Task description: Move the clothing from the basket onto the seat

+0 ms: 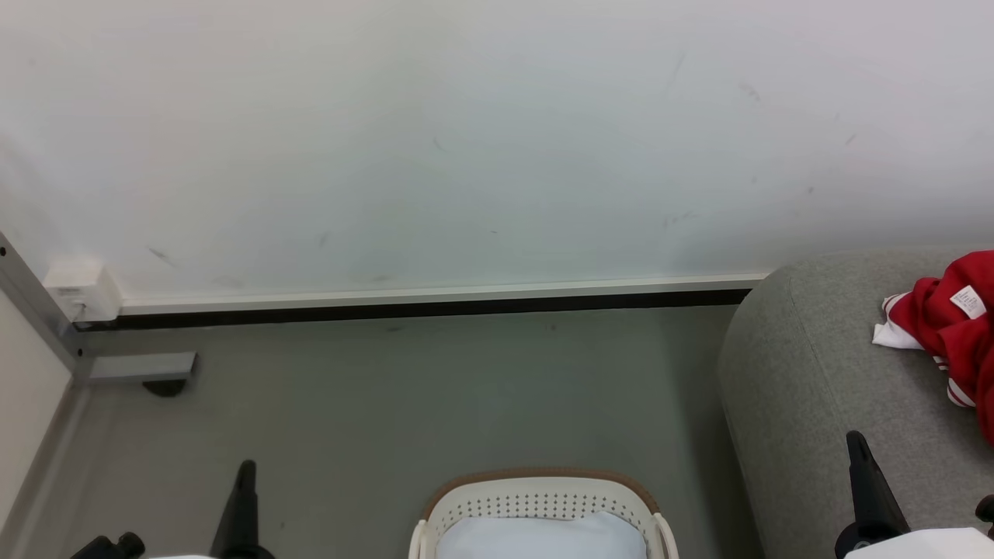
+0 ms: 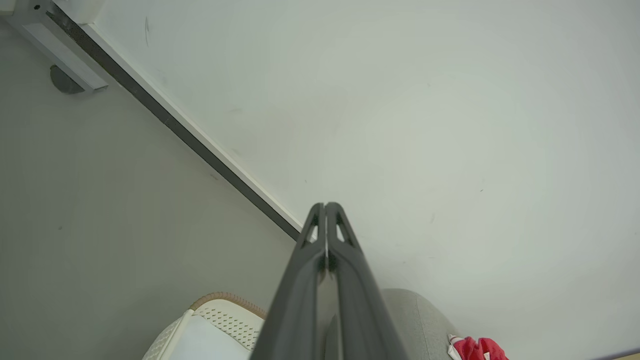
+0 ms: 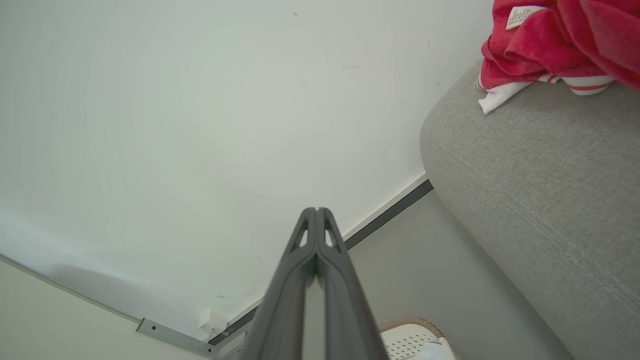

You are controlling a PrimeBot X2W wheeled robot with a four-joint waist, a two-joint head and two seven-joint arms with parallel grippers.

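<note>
Red clothing [image 1: 959,326] with a white tag and striped cuffs lies bunched on the grey seat [image 1: 808,388] at the right; the right wrist view has the clothing [image 3: 555,42] on the seat's rounded edge [image 3: 540,170]. The cream basket [image 1: 543,497] with its brown rim stands on the floor at bottom centre, a plain white cloth inside it and no red fabric showing. My left gripper [image 1: 246,470] is shut, low at the left, holding nothing; in its own view its tips [image 2: 325,206] point at the wall. My right gripper [image 1: 856,441] is shut and empty over the seat's front, its tips [image 3: 316,210] pressed together.
A white wall [image 1: 466,140] with a dark baseboard [image 1: 419,309] runs behind. A metal frame leg with a foot [image 1: 144,369] and a white box [image 1: 81,289] stand at the far left. Grey floor [image 1: 427,396] lies between wall and basket.
</note>
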